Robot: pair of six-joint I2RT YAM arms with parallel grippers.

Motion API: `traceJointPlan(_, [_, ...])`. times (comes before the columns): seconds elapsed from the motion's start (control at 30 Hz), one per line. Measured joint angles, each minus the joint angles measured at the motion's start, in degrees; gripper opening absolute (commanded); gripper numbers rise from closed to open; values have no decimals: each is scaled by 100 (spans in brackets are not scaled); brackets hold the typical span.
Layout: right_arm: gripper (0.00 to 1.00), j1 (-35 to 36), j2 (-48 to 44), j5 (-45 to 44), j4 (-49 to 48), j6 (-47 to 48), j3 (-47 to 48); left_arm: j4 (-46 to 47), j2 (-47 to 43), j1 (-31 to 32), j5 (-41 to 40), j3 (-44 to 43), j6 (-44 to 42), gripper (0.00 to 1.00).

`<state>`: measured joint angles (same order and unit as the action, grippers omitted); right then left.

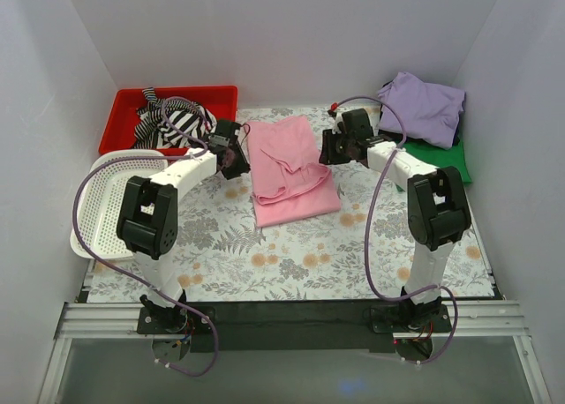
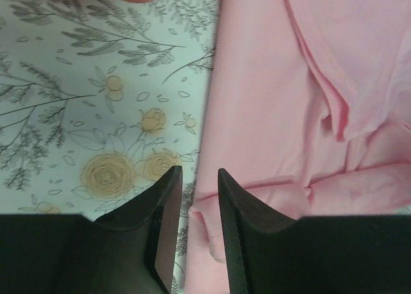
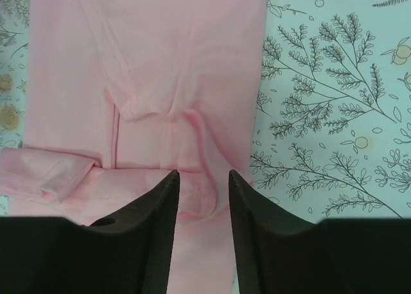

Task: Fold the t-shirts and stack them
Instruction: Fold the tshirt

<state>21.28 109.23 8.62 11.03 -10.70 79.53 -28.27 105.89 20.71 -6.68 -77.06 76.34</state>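
The light pink t-shirt (image 1: 291,170) lies partly folded in the middle of the floral tablecloth, with loose folds across it. My left gripper (image 1: 237,154) is at its left edge. In the left wrist view the jaws (image 2: 199,173) stand a little apart, astride the shirt's edge (image 2: 289,101). My right gripper (image 1: 327,148) is at the shirt's right edge. In the right wrist view its jaws (image 3: 203,175) stand apart over the pink cloth (image 3: 148,63). The lavender t-shirt (image 1: 422,107) lies bunched on the green one (image 1: 448,160) at the back right.
A red bin (image 1: 124,113) with striped black-and-white cloth (image 1: 177,122) stands at the back left. A white perforated basket (image 1: 99,205) sits at the left edge. White walls enclose the table on three sides.
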Motion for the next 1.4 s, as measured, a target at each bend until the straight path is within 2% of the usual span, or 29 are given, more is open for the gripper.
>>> traceJointPlan(0.3, [46, -28, -310, 643, 122, 55, -83, 225, -144, 83, 1993, 326, -372, 26])
traceJointPlan(0.63, [44, -24, -400, 1283, 264, 57, -776, 306, -398, 310, 3195, 909, -417, 25])
traceJointPlan(1.1, [44, 2, -407, 1475, 295, 66, -896, 295, -114, 380, 3204, 1043, -603, 24])
traceJointPlan(1.4, [44, 2, -20, 1537, 289, 66, -511, 203, 496, 380, 2769, 470, -645, 24])
